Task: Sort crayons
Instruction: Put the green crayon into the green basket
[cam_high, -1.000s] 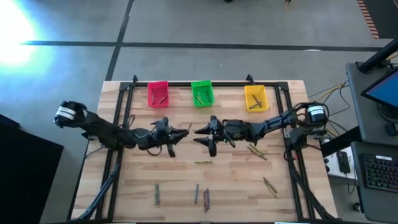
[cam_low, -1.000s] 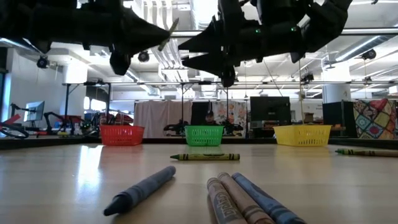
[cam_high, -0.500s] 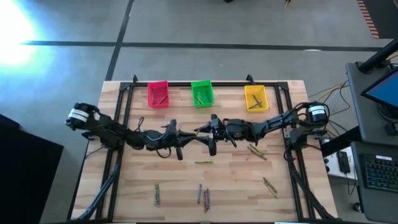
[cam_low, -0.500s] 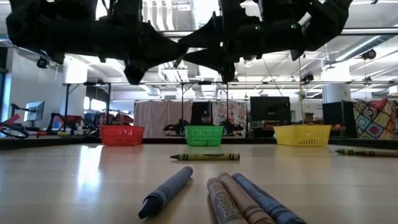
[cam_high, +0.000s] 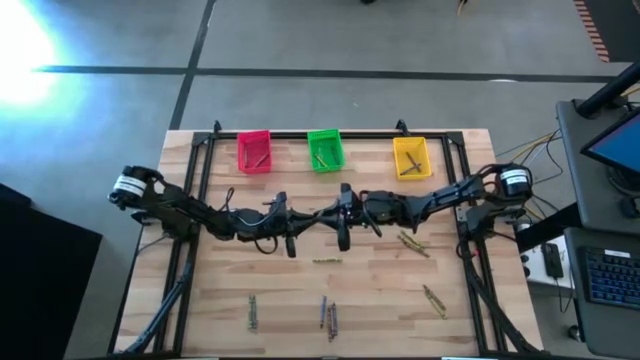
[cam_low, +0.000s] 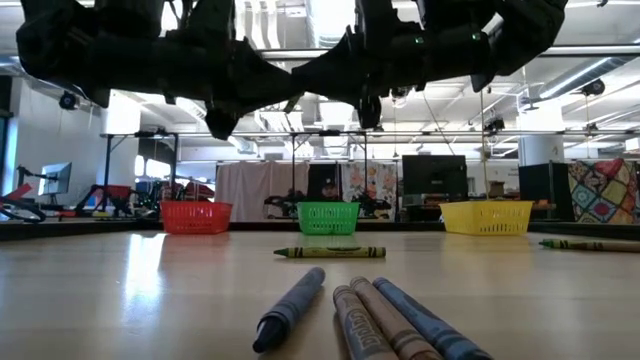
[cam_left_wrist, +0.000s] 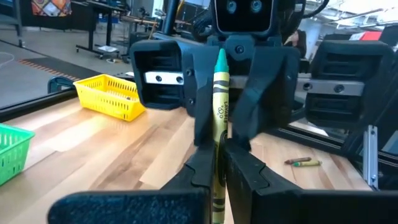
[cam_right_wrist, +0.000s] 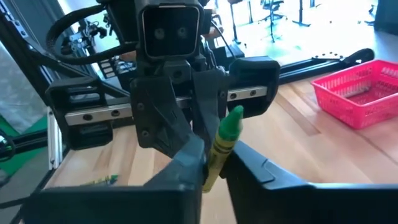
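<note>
meeting nose to nose above mid-worktop (cam_high: 210, 300), left gripper (cam_high: 308, 217) clamped on a yellow-green crayon (cam_left_wrist: 220, 109), right gripper (cam_high: 325, 215) closing onto its other end, apparently for a handover toward the bins.

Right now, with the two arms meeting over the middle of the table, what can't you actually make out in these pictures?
- High view: the crayon between the left gripper and right gripper is too small, masked by fingers.
- Low view: bin contents are hidden behind the walls of the red bin, green bin and yellow bin.
- Low view: the nearest crayons are cut off by the bottom edge.
- Wrist views: which gripper bears the crayon's weight is unclear.
</note>
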